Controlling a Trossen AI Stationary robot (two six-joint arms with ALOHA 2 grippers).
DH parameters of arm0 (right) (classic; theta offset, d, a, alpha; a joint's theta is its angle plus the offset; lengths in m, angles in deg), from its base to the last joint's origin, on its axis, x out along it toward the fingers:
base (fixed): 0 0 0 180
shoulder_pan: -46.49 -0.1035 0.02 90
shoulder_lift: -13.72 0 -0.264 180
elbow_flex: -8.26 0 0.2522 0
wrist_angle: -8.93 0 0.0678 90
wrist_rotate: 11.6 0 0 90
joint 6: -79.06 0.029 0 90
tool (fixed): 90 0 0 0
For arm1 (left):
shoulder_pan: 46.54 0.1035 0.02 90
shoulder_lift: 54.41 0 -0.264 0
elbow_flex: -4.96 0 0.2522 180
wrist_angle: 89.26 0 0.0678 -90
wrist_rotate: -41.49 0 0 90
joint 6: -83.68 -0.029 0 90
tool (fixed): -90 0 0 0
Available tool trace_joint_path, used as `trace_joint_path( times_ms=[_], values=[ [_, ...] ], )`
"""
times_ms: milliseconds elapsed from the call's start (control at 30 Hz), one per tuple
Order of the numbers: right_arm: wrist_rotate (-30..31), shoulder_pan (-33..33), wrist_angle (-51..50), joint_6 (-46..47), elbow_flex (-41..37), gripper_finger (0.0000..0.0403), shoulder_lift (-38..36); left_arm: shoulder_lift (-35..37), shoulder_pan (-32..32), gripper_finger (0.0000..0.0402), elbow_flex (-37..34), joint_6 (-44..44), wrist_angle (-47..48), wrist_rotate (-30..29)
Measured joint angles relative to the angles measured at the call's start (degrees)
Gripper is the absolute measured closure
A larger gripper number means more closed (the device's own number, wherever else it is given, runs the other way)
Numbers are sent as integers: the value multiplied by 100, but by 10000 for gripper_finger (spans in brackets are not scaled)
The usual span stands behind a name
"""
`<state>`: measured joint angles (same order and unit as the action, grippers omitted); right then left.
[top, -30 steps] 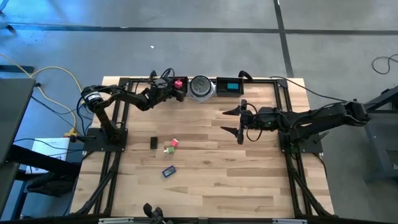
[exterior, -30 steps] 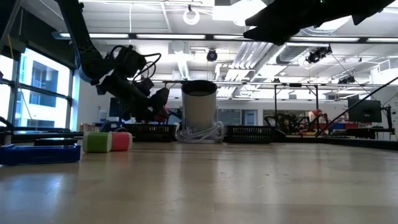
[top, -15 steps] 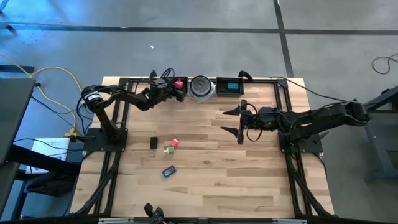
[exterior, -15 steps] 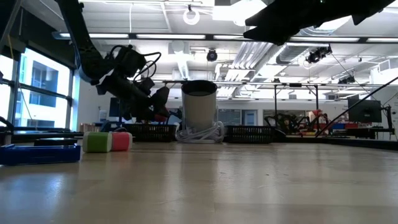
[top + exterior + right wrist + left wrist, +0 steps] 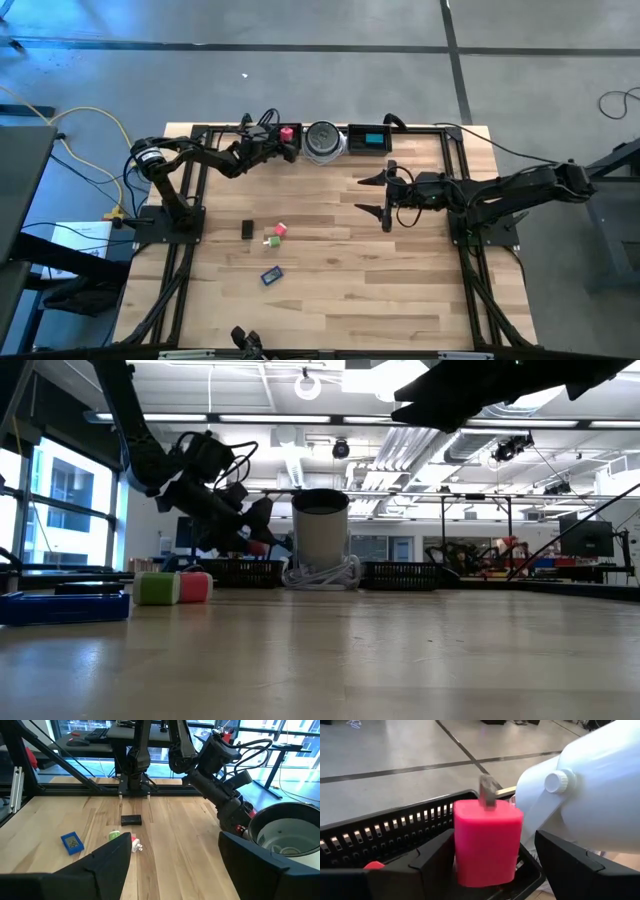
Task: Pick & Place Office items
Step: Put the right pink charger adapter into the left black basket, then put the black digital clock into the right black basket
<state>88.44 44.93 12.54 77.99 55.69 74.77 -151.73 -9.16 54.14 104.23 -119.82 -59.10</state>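
Note:
A pink block (image 5: pixel 487 845) stands upright at the corner of the left black tray (image 5: pixel 395 820) at the table's far edge. My left gripper (image 5: pixel 494 837) is open around it, one finger on each side, and reaches in over the tray (image 5: pixel 284 143). A small red piece (image 5: pixel 374 865) lies in the same tray. On the table lie a black bar (image 5: pixel 247 229), a pink block (image 5: pixel 281 229), a green cube (image 5: pixel 270 241) and a blue flat piece (image 5: pixel 271 274). My right gripper (image 5: pixel 385 196) hangs open above mid-table, holding nothing. My left gripper has one finger (image 5: pixel 437 857) right beside the pink block's side (image 5: pixel 460 850); whether they touch, I cannot tell. The other finger (image 5: pixel 570 865) stands apart from the block with a gap between them.
A round silver-grey container (image 5: pixel 323 140) stands right beside the left tray. Past it, a second black tray (image 5: pixel 352 140) holds a teal block (image 5: pixel 373 139). Black frame rails run along the table's edges. Bare wood lies in the middle and toward the near edge.
My left gripper has opened wider about the pink block while staying in place over the left tray. The block stays at the tray.

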Motion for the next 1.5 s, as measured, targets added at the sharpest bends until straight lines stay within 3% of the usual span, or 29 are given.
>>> trace_joint_path(
  times_ms=[567,767,1000,1200,1500],
  values=[
    [-17,0,-82,86,0,117,0,22,-81,136,0,-220,-156,24],
    [9,0,-51,-123,0,117,2,595,-394,136,0,-739,-83,35],
    [92,-20,-150,-373,-4,117,-269,2189,-605,136,-368,-1054,330,37],
    [649,-281,-802,-518,-4,117,-1003,4196,-528,136,-1409,-906,641,119],
    [876,-641,-1812,26,-4,117,-1637,6690,-533,136,-2539,-510,1362,2142]
  ],
)
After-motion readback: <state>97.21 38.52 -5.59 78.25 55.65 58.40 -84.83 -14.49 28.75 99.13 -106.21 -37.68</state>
